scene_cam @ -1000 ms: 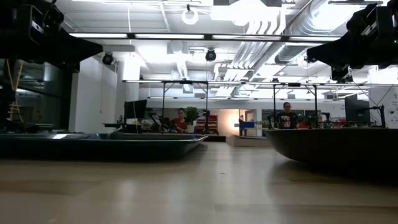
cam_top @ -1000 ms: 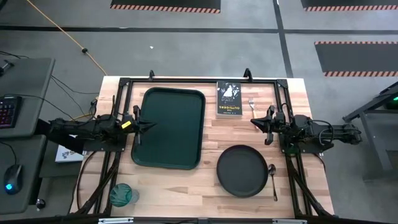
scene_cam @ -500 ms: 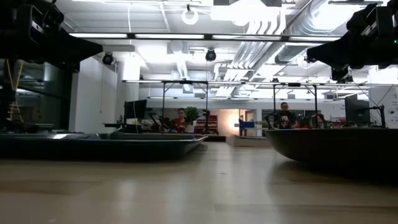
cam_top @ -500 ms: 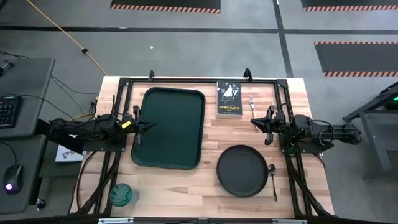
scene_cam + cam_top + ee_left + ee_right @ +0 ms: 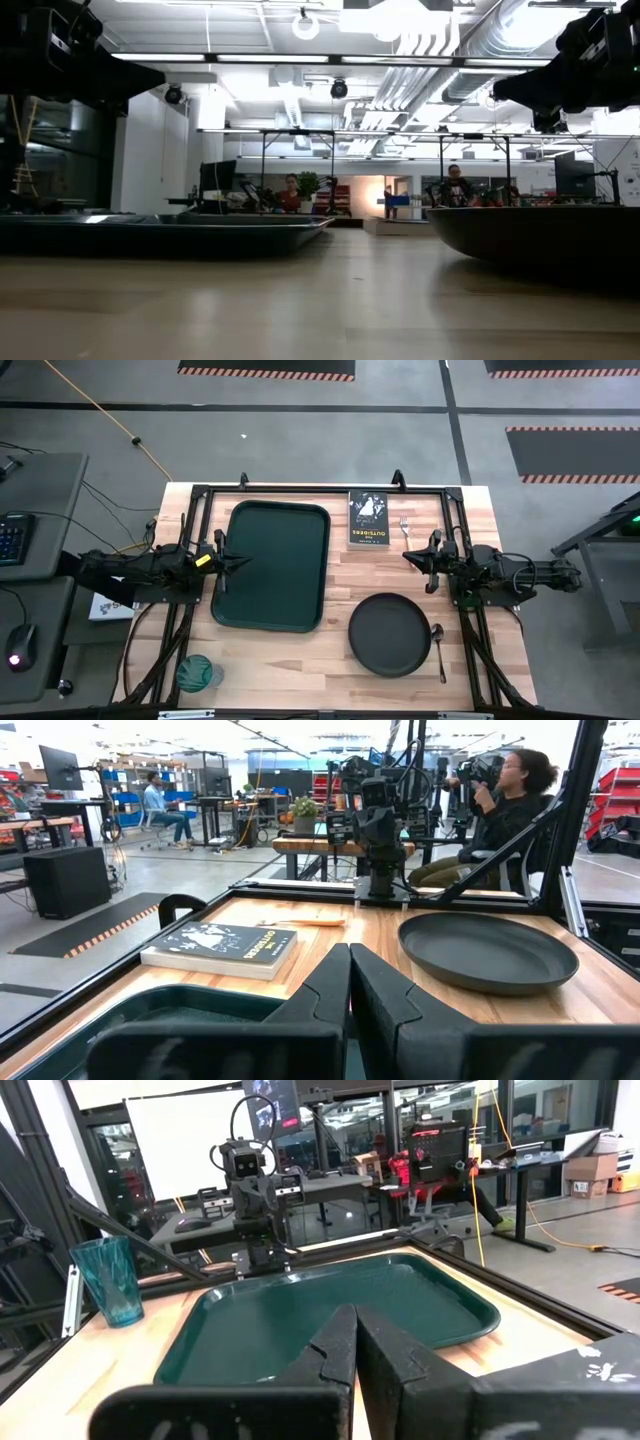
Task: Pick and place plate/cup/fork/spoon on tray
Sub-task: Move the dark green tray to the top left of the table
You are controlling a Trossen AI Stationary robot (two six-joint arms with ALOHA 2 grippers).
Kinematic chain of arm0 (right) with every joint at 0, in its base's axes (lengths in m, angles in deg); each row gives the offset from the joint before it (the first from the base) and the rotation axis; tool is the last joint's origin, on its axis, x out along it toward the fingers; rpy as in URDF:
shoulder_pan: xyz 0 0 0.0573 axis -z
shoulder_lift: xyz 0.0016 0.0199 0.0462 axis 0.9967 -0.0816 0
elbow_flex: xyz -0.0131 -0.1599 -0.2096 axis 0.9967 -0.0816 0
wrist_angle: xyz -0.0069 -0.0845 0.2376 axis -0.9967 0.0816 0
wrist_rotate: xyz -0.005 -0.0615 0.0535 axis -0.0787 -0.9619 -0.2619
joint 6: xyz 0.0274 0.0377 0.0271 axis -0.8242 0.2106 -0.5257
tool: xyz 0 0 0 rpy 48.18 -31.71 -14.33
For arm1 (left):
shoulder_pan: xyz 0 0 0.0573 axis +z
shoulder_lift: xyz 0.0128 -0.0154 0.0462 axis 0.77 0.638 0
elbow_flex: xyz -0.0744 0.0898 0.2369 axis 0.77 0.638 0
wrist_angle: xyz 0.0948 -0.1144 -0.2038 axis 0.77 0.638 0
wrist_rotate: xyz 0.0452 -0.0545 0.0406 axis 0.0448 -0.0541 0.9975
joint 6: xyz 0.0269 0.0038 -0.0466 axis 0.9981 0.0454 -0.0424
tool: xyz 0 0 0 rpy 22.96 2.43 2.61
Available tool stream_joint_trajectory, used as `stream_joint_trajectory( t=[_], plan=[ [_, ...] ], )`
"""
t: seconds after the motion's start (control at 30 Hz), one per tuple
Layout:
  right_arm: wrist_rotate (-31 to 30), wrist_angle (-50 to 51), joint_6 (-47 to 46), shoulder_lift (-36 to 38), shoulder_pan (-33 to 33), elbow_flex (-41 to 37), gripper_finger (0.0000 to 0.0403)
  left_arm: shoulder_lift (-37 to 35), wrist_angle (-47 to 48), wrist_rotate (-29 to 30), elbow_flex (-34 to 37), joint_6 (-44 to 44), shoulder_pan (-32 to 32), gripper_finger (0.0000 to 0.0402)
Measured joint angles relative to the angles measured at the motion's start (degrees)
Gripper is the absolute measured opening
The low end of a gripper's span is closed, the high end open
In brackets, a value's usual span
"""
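Observation:
The dark green tray [image 5: 272,564] lies on the table's left half. The black plate [image 5: 389,634] rests flat near the front right; it also shows in the left wrist view [image 5: 487,951]. The spoon [image 5: 439,648] lies right of the plate. The fork [image 5: 405,526] lies at the back, right of a black book. The teal cup [image 5: 197,673] stands at the front left corner and shows in the right wrist view [image 5: 107,1281]. My left gripper [image 5: 243,561] is shut and empty over the tray's left rim. My right gripper [image 5: 408,557] is shut and empty, between fork and plate.
A black book with white print [image 5: 368,518] lies at the back between tray and fork. Black frame rails [image 5: 320,489] run along the table's far edge and sides. People sit in the room beyond the table [image 5: 500,810].

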Motion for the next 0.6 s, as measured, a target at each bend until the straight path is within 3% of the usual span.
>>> stream_joint_trajectory(
  t=[0.6],
  plan=[
    [0.0,0.4,0.0,0.0,0.0,0.0,0.0000,0.0,0.0,0.0,0.0,0.0,0.0,0.0003]
  ],
)
